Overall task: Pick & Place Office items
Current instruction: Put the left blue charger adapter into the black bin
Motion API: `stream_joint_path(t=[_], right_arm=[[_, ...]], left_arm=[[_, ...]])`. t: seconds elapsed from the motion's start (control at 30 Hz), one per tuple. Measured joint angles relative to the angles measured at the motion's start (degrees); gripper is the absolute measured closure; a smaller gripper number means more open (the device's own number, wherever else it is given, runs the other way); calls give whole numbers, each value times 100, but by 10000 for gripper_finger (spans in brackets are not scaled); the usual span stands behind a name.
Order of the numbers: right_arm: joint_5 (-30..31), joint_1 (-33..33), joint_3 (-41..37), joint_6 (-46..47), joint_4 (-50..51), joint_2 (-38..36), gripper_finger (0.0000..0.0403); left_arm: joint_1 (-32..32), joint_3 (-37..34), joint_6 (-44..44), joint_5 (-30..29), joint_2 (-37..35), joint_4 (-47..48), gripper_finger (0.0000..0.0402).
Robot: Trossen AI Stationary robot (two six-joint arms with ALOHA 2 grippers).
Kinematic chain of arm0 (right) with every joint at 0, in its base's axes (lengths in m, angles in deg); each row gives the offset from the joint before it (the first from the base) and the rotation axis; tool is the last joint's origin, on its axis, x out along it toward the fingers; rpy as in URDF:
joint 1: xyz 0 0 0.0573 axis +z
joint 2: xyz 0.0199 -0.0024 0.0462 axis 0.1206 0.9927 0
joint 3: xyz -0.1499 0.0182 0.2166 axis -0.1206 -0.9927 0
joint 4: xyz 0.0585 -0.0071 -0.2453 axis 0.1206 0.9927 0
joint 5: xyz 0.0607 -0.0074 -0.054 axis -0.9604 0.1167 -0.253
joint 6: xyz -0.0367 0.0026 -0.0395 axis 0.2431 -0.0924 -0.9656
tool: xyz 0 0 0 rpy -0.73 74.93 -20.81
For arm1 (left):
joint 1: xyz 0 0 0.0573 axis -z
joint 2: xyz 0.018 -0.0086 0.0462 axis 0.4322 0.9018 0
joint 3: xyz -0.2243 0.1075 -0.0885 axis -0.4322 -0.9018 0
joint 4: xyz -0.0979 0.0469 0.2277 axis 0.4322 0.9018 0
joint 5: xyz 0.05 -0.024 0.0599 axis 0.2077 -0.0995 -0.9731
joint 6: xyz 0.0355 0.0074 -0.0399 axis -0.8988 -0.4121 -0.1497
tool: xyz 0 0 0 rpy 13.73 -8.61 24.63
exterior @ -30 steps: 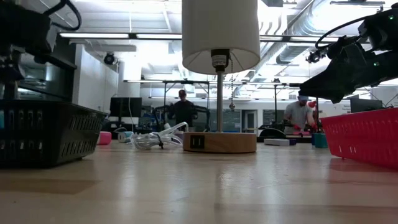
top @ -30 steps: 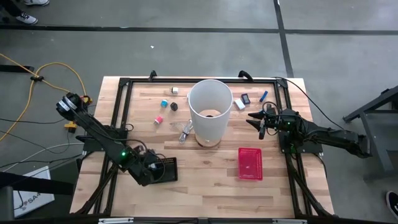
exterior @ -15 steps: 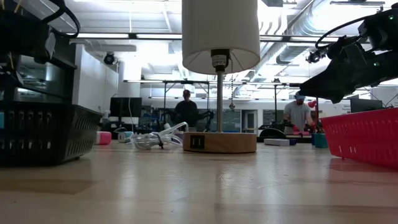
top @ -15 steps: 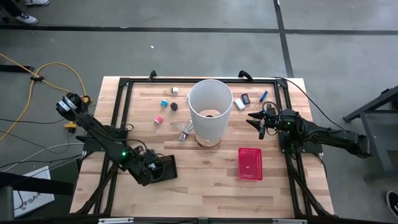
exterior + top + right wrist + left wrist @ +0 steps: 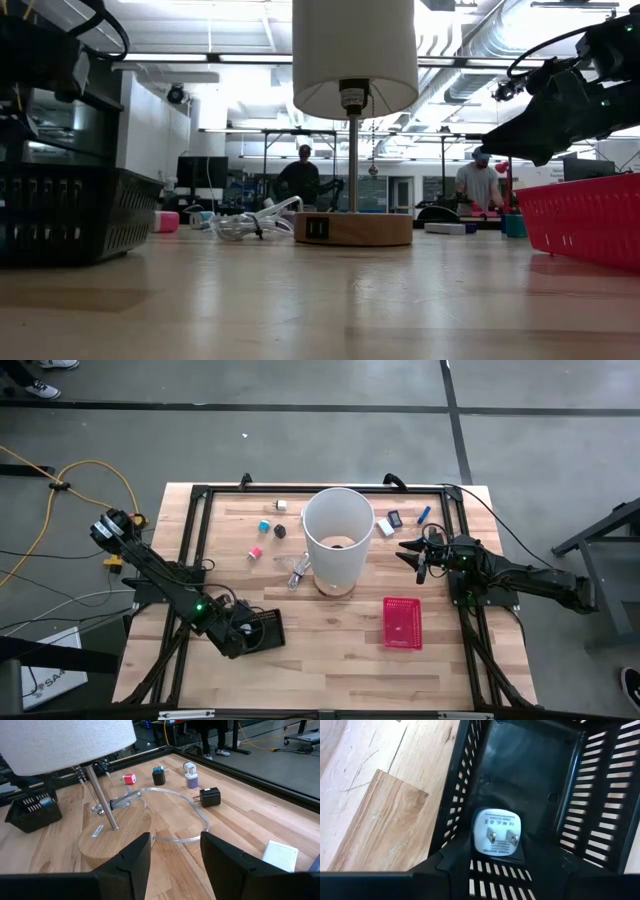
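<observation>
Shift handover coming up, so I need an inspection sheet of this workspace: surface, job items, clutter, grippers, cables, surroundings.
Surface: wooden table, black frame around it.
Job's things: white plug adapter inside black basket; pink piece, black piece, white block, blue stick loose at the far side.
Clutter: lamp with white shade; red basket.
Grippers: left gripper over the black basket, open; right gripper open, empty, beside the lamp.
Cables: clear lamp cord; yellow cable on floor.
Surroundings: two people far behind.

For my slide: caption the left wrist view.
White plug adapter lying inside the black slotted basket, just beyond the left gripper.
</observation>
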Motion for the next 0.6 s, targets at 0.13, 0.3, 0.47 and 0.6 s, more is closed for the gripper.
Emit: stream_joint_path(t=[0.13,0.3,0.47,0.6], right_arm=[[1,0,-1,0,0,0,243],[1,-1,-1,0,0,0,243],[1,0,0,0,0,0,243],[0,0,-2,0,0,1,243]], left_arm=[[0,0,-2,-1,0,-35,231],[0,0,-1,-3,0,-44,231],[0,0,-2,-5,-6,-62,230],[0,0,-2,-14,-140,-85,230]])
